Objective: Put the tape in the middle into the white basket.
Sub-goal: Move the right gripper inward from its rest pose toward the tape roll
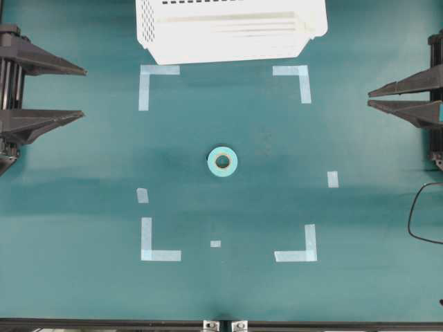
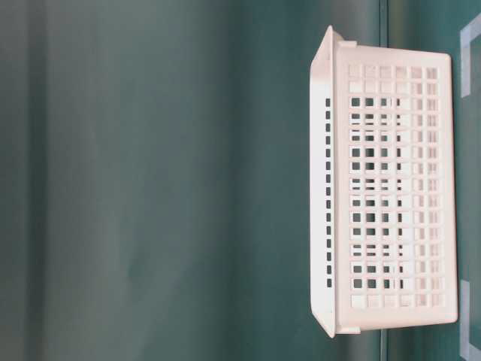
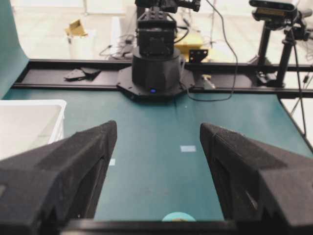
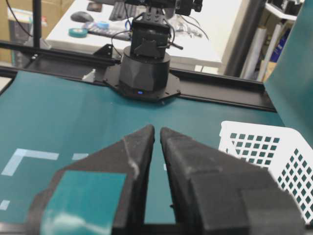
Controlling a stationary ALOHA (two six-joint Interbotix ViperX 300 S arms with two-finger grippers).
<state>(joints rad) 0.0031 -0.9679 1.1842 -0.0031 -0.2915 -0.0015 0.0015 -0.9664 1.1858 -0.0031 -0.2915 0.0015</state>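
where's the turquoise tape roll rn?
In the overhead view, the small turquoise tape roll with the tan cardboard core lies flat mid-table, inside the pale-blue corner marks, below the large white slotted plastic basket and untouched by either gripper.

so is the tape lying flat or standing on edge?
Flat. In the overhead view the tape shows its full ring face and tan core, lying on the table inside the corner marks, apart from the white basket.

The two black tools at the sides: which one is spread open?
The left tool. Its two fingers stand well apart with bare table between them, while the right tool's fingers are nearly touching. Neither holds anything.
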